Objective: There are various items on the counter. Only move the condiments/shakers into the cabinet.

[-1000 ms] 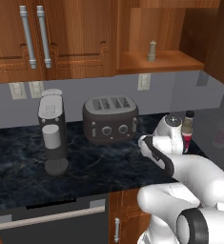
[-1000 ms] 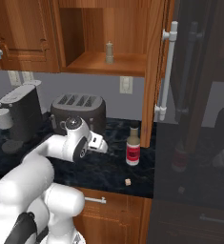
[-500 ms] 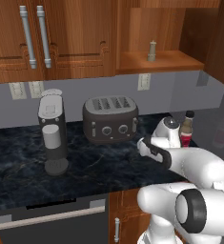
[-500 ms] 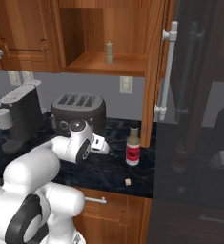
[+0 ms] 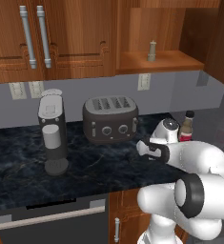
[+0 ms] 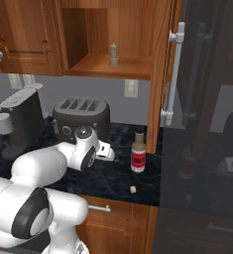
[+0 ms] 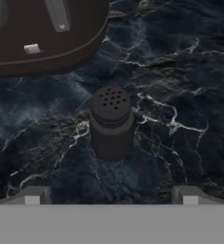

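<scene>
On black marbled counter (image 7: 189, 71): black shaker (image 7: 111, 123).

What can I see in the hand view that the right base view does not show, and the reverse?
Hand view alone: a small black shaker upright on the counter, beyond the open gripper's fingertips. Right base view alone: the bottle with red label, a tan shaker in the cabinet niche, and the coffee machine. Both: the toaster and the black counter.

Shaker (image 7: 111, 121) stands on counter (image 7: 189, 86), just before toaster (image 7: 42, 33).
</scene>
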You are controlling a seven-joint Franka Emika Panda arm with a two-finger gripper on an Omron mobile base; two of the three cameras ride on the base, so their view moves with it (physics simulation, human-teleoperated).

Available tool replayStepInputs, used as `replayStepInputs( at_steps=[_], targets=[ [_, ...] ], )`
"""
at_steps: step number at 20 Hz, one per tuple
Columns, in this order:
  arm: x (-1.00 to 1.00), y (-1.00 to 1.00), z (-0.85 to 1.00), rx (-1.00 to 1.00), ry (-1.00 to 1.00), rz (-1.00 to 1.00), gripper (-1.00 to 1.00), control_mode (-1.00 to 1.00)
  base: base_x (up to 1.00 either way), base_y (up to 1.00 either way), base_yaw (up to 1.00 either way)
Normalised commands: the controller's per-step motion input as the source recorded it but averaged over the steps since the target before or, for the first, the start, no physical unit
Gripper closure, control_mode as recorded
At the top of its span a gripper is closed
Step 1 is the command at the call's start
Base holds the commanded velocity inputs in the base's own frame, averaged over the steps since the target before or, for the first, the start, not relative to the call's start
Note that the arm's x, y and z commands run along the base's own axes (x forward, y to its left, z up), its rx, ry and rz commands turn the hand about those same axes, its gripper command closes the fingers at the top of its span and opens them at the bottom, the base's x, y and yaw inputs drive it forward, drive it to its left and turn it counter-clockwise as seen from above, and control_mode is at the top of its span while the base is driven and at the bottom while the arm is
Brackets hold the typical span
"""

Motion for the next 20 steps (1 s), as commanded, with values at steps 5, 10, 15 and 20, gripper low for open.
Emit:
replayStepInputs(
  at_steps=[5,10,15,20],
  targets=[
    [0.16,0.00,-0.01,0.00,0.00,0.01,-1.00,-1.00,0.00,0.00,0.00],
    [0.22,0.00,-0.01,0.00,0.00,0.00,-1.00,-1.00,0.00,0.00,0.00],
    [0.20,0.00,-0.08,0.00,0.00,0.00,-1.00,-1.00,0.00,0.00,0.00],
    [0.13,0.00,-0.14,0.00,0.00,0.00,-1.00,-1.00,0.00,0.00,0.00]
  ],
)
